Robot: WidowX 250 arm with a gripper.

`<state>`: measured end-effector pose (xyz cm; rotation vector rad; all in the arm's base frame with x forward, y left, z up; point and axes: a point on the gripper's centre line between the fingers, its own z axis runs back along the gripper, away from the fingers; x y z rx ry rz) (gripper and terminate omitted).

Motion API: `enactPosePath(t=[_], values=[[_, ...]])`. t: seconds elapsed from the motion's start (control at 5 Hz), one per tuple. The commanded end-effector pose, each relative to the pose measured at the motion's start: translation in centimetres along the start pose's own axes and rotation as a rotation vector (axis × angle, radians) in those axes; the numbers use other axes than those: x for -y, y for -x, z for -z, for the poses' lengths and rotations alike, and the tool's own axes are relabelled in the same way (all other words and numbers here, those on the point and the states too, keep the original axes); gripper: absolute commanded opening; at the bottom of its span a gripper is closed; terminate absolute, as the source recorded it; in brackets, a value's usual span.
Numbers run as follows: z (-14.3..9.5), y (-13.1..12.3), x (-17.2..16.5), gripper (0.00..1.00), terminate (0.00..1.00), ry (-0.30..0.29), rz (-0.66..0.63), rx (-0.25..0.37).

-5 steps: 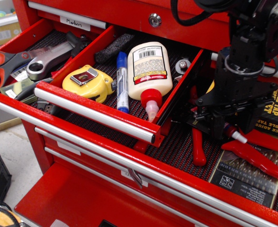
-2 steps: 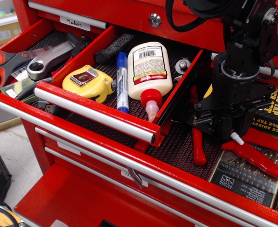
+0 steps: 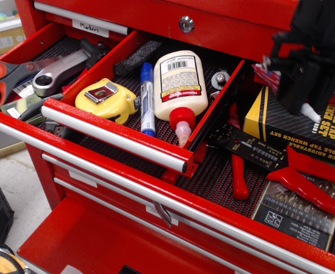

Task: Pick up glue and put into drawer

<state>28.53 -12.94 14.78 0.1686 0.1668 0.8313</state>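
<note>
Over right-hand tools | gripper (image 3: pixel 301 85) clamped on glue (image 3: pixel 311 113), blurred, nozzle down-right | pick done | left: carry to drawer (image 3: pixel 116 137), drop

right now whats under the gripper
Under the raised gripper, shut on the glue, lie a black and yellow wrench set box and red-handled pliers on the drawer liner. The gripper covers the box's top edge.
</note>
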Motion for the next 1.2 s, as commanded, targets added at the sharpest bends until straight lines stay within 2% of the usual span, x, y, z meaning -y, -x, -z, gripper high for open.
enactPosePath(t=[0.0,0.2,0.4,0.8,1.0], values=[[-4.6,-5.7,-8.5,0.00,0.00,0.009,0.140,0.029],[-4.5,-9.9,-10.8,0.00,0.00,0.005,0.167,0.096],[-3.8,-11.7,-10.9,1.00,0.00,0.043,0.231,0.131],[-3.8,-11.7,-10.9,1.00,0.00,0.043,0.231,0.131],[-3.8,-11.7,-10.9,1.00,1.00,0.043,0.231,0.131]])
